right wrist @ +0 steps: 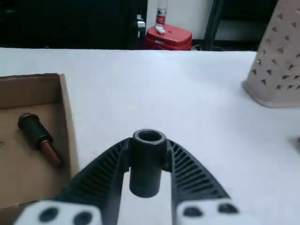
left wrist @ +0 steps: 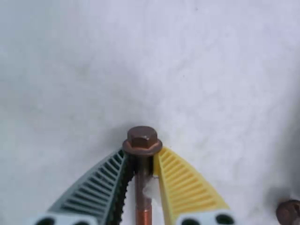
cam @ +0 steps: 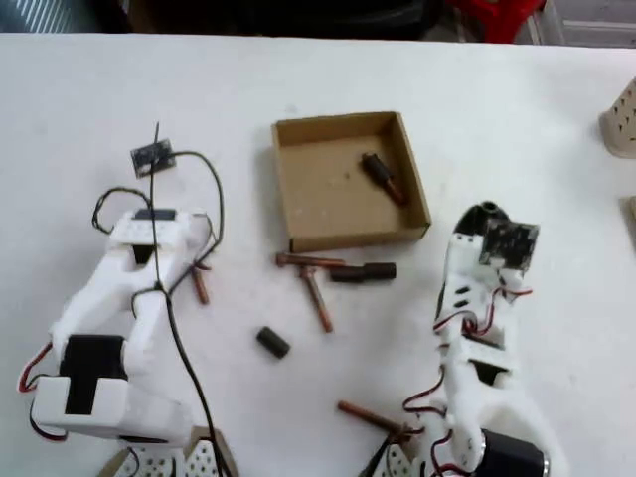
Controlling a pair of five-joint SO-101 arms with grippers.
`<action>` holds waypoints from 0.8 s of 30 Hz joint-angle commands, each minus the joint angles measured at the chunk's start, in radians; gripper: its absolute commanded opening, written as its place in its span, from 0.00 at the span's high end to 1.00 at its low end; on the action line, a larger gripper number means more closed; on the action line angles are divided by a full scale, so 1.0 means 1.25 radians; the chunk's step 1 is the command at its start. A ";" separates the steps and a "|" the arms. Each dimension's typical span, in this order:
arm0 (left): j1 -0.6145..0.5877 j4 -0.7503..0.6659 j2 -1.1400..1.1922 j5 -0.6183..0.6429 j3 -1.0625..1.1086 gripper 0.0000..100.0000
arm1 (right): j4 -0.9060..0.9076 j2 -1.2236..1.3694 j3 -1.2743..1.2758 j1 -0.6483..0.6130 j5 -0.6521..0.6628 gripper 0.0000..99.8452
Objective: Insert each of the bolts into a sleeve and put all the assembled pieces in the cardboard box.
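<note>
My right gripper point(right wrist: 147, 150) clamps a black cylindrical sleeve point(right wrist: 146, 173) between its two ribbed black fingers point(right wrist: 101, 176). The sleeve stands upright with its hollow end open to the top. It all sits over the white table point(right wrist: 187, 93). At about ten o'clock from the gripper I see the brown cardboard box point(right wrist: 67, 117), and inside it a sleeved copper-coloured bolt point(right wrist: 38, 137) lies on the floor, its threaded tip poking out of the dark collar. At two o'clock, well apart from the gripper, stands a beige perforated plastic container point(right wrist: 276, 65). Dead ahead at twelve o'clock, beyond the table's far edge, there is a red round tub point(right wrist: 168, 37) with a small bottle point(right wrist: 161, 15) standing on top of it.
</note>
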 commanded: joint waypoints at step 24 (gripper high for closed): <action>-0.004 -0.023 -0.004 -0.009 -0.025 0.97 | -0.246 -0.021 0.123 -0.576 -0.162 0.98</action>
